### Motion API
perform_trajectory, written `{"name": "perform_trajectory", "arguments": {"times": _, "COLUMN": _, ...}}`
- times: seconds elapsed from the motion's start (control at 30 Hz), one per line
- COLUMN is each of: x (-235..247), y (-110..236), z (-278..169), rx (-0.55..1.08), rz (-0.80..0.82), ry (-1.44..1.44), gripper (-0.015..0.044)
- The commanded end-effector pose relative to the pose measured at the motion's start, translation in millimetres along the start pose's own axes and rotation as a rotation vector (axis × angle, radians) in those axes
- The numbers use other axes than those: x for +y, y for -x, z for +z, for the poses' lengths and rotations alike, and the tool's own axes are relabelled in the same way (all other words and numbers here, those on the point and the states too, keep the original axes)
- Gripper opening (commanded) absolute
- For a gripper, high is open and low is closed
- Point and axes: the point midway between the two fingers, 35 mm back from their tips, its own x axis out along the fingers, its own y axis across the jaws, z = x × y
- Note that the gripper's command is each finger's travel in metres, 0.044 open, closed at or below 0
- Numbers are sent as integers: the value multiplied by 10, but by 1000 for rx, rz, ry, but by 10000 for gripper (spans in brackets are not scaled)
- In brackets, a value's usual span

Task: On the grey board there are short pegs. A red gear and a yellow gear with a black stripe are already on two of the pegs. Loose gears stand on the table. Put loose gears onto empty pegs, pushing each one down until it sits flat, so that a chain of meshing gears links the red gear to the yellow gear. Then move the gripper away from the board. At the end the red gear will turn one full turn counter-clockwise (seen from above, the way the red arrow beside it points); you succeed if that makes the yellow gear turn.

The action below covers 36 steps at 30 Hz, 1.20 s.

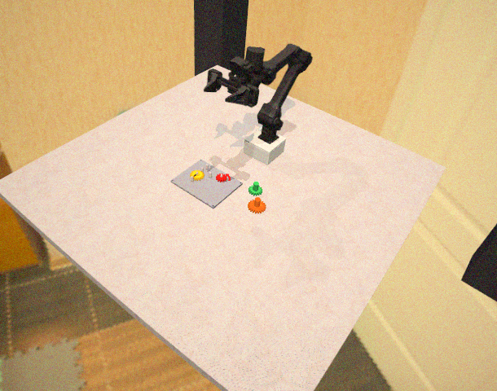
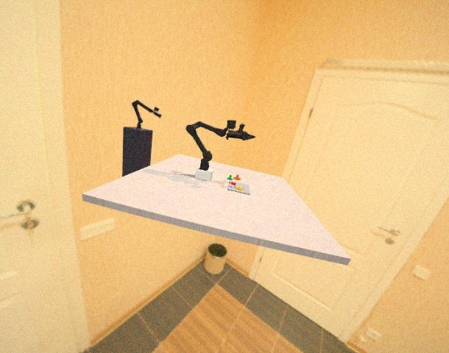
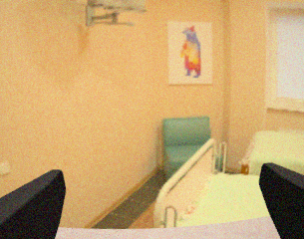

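Note:
The grey board [image 1: 213,196] [image 2: 246,188] lies on the table in front of the arm's base. A red gear [image 1: 221,177] [image 2: 232,183] and a yellow gear [image 1: 196,175] [image 2: 239,188] with a black stripe sit on it. Several short pale pegs show near the yellow gear and between the two gears. A green gear [image 1: 255,191] [image 2: 230,177] and a larger orange gear [image 1: 256,206] [image 2: 237,177], each with an upright stem, stand on the table beside the board. My gripper [image 1: 217,95] [image 2: 254,137] [image 3: 165,179] is open and empty, high above the table, well away from the gears.
The arm's white base block [image 1: 263,149] [image 2: 204,174] stands near the board. Shadows of the arm fall on the table [image 1: 240,261] [image 2: 202,209]. A second arm on a dark pedestal [image 2: 137,150] stands beyond the table. The wrist view looks out over the table's edge into the room.

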Motion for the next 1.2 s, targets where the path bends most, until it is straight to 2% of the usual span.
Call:
{"name": "perform_trajectory", "arguments": {"times": 0.0, "x": 9, "y": -10, "z": -25, "rx": 11, "rz": 3, "ry": -2, "gripper": 426}}
{"name": "perform_trajectory", "arguments": {"times": 0.2, "x": 325, "y": -172, "z": -844, "rx": 367, "rz": 84, "ry": -59, "gripper": 440}}
{"name": "perform_trajectory", "arguments": {"times": 0.37, "x": 637, "y": -53, "z": -1607, "rx": 721, "rz": 140, "ry": -76, "gripper": 440}}
{"name": "perform_trajectory", "arguments": {"times": 0.53, "x": 892, "y": 310, "z": -2267, "rx": 1085, "rz": 167, "ry": -48, "gripper": 440}}
{"name": "perform_trajectory", "arguments": {"times": 0.77, "x": 1059, "y": 1116, "z": -2887, "rx": 1615, "rz": 133, "ry": 91, "gripper": 440}}
{"name": "perform_trajectory", "arguments": {"times": 0.87, "x": 1083, "y": 1141, "z": -2925, "rx": 1663, "rz": 125, "ry": 110, "gripper": 440}}
{"name": "perform_trajectory", "arguments": {"times": 1.17, "x": 1102, "y": 1108, "z": -2927, "rx": 1662, "rz": 125, "ry": 110, "gripper": 440}}
